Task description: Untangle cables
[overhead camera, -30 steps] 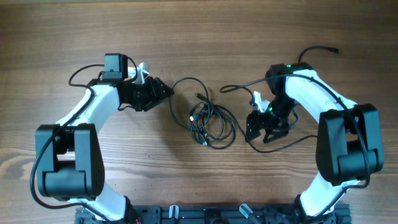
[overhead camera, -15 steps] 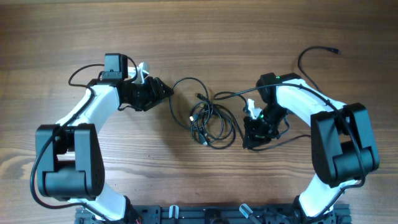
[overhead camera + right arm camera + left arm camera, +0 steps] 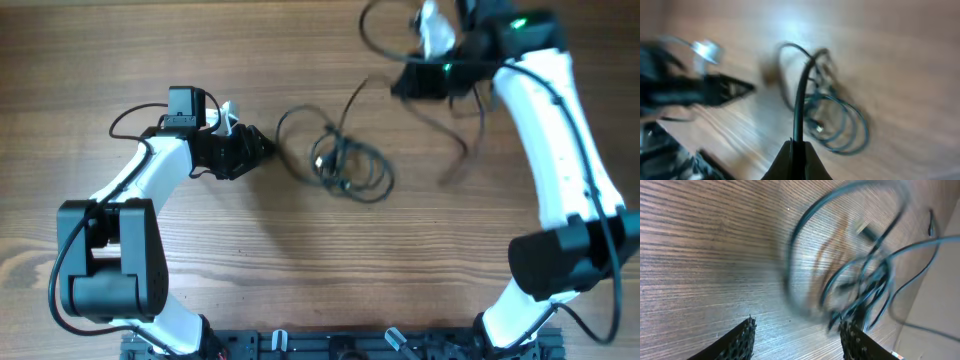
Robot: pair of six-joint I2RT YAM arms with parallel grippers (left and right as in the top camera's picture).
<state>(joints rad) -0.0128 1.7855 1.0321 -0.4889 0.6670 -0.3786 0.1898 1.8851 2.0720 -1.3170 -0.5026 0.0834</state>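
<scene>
Having clamped shut on one cable (image 3: 800, 100), the right gripper (image 3: 798, 146) had swung up toward the far table (image 3: 200, 40) edge, drawing that strand out of the tangled cables (image 3: 345, 170) mid-table, probably starting the separation; left gripper (image 3: 264, 148) stood open beside them, empty.

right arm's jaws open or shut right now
Shut, on a cable: in the right wrist view the right jaws meet at a point, with the black cord pinched between them and running up from there.

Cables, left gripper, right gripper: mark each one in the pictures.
cables (image 3: 335, 168): overhead view, tangled middle.
left gripper (image 3: 266, 148): overhead view, between fingertips.
right gripper (image 3: 796, 145): right wrist view, fingertips pinching a cable.
</scene>
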